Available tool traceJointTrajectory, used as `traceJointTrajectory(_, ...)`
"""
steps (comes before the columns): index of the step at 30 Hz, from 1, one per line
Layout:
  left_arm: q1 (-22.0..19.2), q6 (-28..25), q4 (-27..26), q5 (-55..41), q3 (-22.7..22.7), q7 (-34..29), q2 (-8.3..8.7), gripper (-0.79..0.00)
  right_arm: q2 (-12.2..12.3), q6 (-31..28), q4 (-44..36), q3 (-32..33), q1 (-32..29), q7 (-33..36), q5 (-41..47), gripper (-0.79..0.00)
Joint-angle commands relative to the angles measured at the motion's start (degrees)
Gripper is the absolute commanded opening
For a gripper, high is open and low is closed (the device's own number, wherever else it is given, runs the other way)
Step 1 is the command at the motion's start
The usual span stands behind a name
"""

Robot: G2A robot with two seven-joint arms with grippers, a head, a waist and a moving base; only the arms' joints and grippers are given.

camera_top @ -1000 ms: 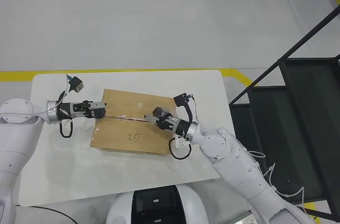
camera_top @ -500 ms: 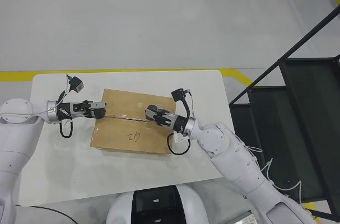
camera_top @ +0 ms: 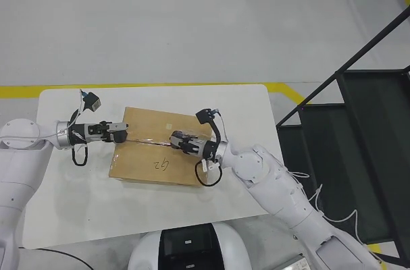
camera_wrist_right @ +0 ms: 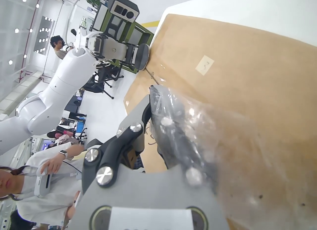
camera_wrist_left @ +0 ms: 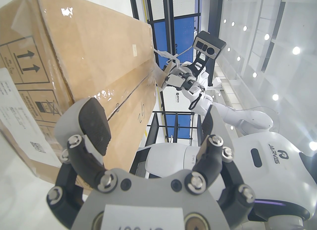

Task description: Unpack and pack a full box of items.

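A closed brown cardboard box [camera_top: 150,162] lies on the white table [camera_top: 69,202], with a seam of clear tape along its top. My right gripper [camera_top: 175,142] is over the middle of that seam, shut on a peeled, crumpled strip of clear tape [camera_wrist_right: 210,129] that drapes over one of its fingers. In the right wrist view the gripper [camera_wrist_right: 152,103] sits just above the box top [camera_wrist_right: 235,67]. My left gripper [camera_top: 122,133] is open at the box's left end; one pad [camera_wrist_left: 95,120] rests against the box edge [camera_wrist_left: 86,55]. The left wrist view shows the right gripper [camera_wrist_left: 173,79] farther off, holding the tape.
A black metal stair frame [camera_top: 367,121] stands on the floor right of the table. A yellow line [camera_top: 29,89] runs along the floor behind the table. Bare table surface lies in front of and left of the box.
My right gripper has moved left along the seam toward the left gripper, drawing the tape with it. The left arm and the box have stayed put.
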Motion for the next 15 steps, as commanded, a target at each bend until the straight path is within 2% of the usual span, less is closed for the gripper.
traceJointTrajectory(1, 0.0, 0.0, 0.0, 0.0, 0.0, 0.0, 0.00, 0.000, -0.3, 0.8, 0.8, -1.0, 0.8, -0.2, -0.8, -0.785)
traceJointTrajectory(14, 0.0, 0.0, 0.0, 0.0, 0.0, 0.0, 0.00, 0.000, -1.8, 2.2, 5.6, -4.0, 3.3, -1.4, -2.3, -0.785)
traceJointTrajectory(15, 0.0, 0.0, 0.0, 0.0, 0.0, 0.0, 0.00, 0.000, -1.8, 2.3, 5.8, -4.1, 3.4, -1.5, -2.3, -0.739)
